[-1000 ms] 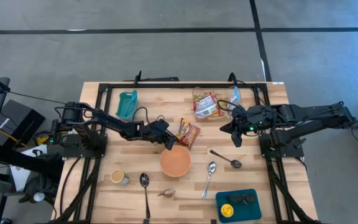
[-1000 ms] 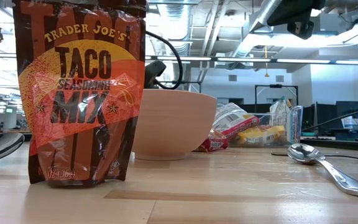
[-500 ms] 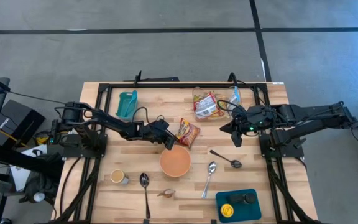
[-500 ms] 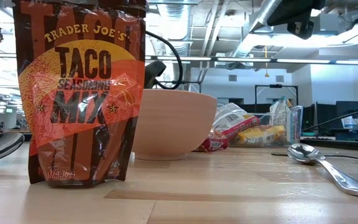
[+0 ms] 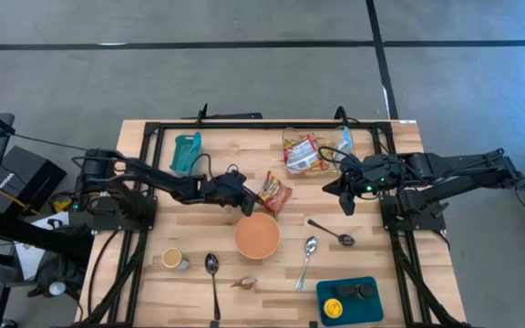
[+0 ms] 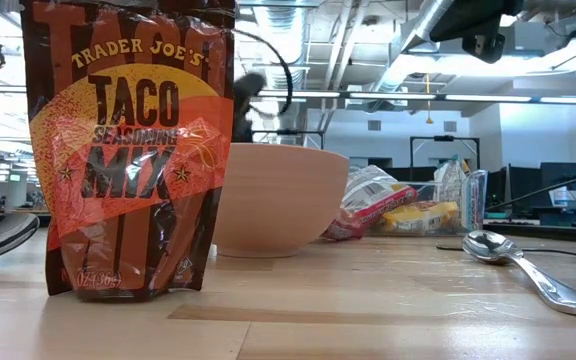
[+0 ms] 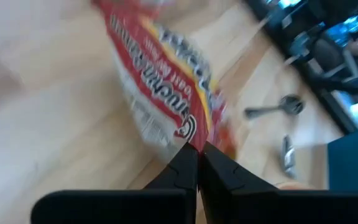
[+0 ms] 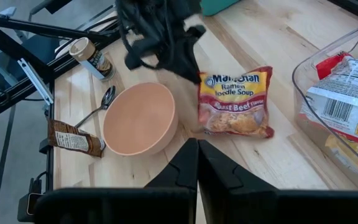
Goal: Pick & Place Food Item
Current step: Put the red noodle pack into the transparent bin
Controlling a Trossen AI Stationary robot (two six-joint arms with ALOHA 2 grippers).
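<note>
From above, the left gripper (image 5: 247, 193) pinches the noodle packet (image 5: 276, 193) beside the bowl (image 5: 257, 236). The left wrist view shows its fingers clamped on the packet's edge. The right gripper (image 5: 346, 202) hangs closed, empty.

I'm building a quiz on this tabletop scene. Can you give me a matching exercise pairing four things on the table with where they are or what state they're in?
Things:
1. ramen packet
2. peach bowl
3. taco seasoning packet
4. right gripper

Places or states:
A. standing upright closest to the low camera
B. pinched at its edge by the shut left gripper
C. shut, holding nothing, beside the clear container
D. empty, just in front of the ramen packet

Pairs: 1-B, 2-D, 3-A, 4-C
</note>
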